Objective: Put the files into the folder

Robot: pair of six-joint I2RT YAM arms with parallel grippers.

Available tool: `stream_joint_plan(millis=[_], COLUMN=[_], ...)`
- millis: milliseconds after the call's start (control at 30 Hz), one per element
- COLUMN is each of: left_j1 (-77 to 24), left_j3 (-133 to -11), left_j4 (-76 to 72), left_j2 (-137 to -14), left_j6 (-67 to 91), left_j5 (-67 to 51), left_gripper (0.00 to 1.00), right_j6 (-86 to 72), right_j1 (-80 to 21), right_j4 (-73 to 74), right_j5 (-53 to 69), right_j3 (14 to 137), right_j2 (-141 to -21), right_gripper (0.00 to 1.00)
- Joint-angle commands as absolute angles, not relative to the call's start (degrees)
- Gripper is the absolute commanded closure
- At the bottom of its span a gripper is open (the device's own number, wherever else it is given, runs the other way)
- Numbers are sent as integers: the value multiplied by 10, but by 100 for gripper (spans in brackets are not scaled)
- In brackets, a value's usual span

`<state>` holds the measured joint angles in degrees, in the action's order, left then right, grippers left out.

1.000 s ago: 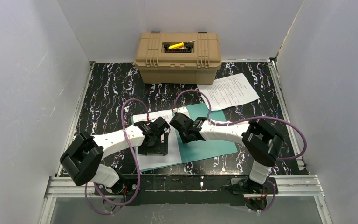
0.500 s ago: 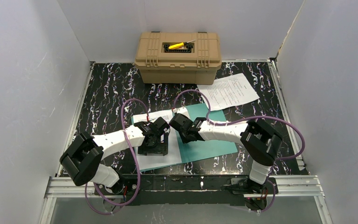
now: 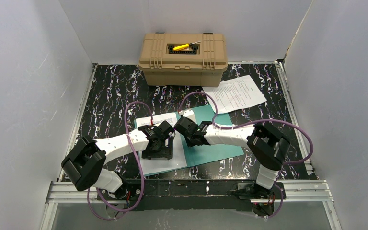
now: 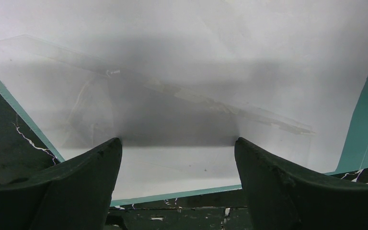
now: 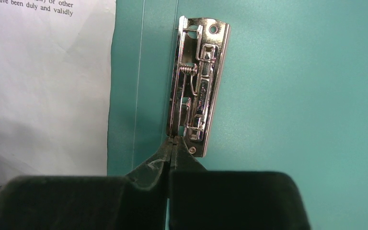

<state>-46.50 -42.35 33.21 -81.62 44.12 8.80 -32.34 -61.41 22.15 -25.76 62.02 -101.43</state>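
Nearest, the left gripper [image 4: 177, 143] hangs with its fingers spread wide over one white printed paper sheet [image 4: 196, 48], which lies flat on the left leaf of the open teal card folder [image 3: 218, 148]; nothing sits between those fingers. Just beside it at 2 o'clock in the top view, the right gripper [image 5: 172, 140] has its fingers pressed together, tips touching the near end of the chrome spring lever clip [image 5: 196, 86] on the folder's spine. Whether a lip of the lever is nipped between them I cannot tell. From those tips the clip's long axis runs straight to 12 o'clock, with that sheet's edge just beside the clip at 9 o'clock. Farther off, the second white printed paper sheet [image 3: 235, 93] lies outside the folder on the black marbled table [image 3: 110, 96]. It is at about 1 o'clock from the right gripper and well apart from it, its long axis along the 8-to-2 line, near the tan plastic toolbox [image 3: 183, 57] at the back. By my judgement the right arm is nearer that sheet, so the fetch falls to it.
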Motion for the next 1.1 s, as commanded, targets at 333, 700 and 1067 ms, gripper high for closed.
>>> stream_joint_plan(millis=[333, 700, 1067], left_j1=[-464, -463, -464], left_j3=[-375, -370, -372], left_j4=[284, 285, 287], left_j2=[-867, -860, -856], left_j6=[459, 456, 452], left_j5=[76, 75, 76], left_gripper=[15, 15, 16], right_j6=[-337, -339, -326], right_j1=[-636, -636, -635], right_j4=[341, 339, 338], right_j5=[-344, -340, -347], right_j3=[589, 645, 709], right_j2=[-1049, -1001, -948], right_gripper=[99, 99, 99])
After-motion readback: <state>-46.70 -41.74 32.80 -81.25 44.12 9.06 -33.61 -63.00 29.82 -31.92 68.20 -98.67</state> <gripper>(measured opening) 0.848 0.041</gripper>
